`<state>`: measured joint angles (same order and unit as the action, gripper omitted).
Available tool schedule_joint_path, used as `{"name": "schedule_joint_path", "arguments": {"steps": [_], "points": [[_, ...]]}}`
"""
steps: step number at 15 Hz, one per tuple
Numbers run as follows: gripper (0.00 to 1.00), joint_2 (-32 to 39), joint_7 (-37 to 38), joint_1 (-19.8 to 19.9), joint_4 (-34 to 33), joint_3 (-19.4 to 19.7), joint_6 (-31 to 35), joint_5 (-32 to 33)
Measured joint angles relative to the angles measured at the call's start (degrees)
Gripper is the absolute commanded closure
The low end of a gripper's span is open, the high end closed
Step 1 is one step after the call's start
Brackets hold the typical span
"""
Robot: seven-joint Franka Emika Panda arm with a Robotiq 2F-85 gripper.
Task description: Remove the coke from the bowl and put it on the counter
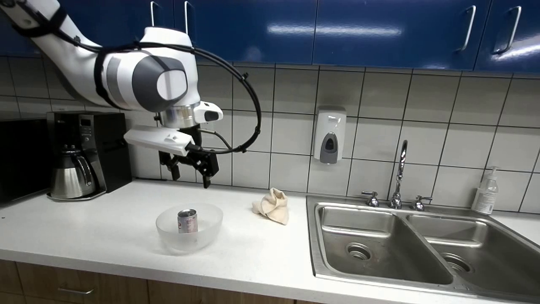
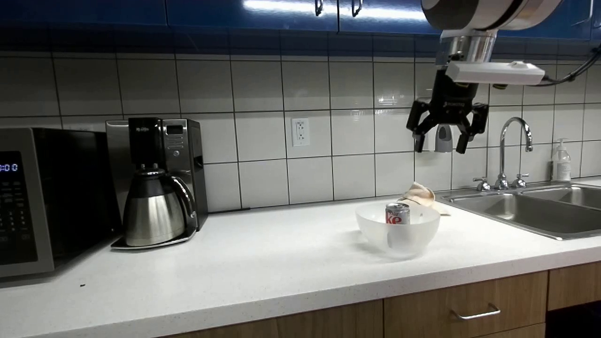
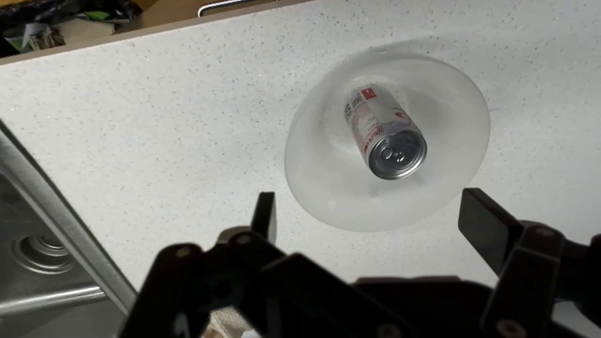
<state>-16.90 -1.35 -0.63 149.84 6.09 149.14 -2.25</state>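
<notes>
Beneath blue cabinets (image 1: 253,29), white counter (image 1: 105,223)

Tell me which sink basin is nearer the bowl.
The basin nearer the cloth; the other basin lies beyond it, toward the pump bottle, farther from the bowl.

in an exterior view, the can (image 1: 187,222) sits in the bowl (image 1: 211,229) on the counter (image 1: 105,228). the cloth (image 1: 274,207) lies to the bowl's right, between bowl and sink (image 1: 317,242); the coffee maker (image 1: 110,152) stands behind the bowl, to its left.
</notes>
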Motion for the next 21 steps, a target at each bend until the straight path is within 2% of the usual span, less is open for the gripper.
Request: {"name": "schedule_joint_path", "arguments": {"steps": [6, 21], "points": [[0.0, 9.5, -2.8, -2.0, -1.3, -0.4, 6.4, -3.0], [0.0, 27.8, -4.8, -1.8, -12.6, -5.1, 7.9, -4.2]]}}
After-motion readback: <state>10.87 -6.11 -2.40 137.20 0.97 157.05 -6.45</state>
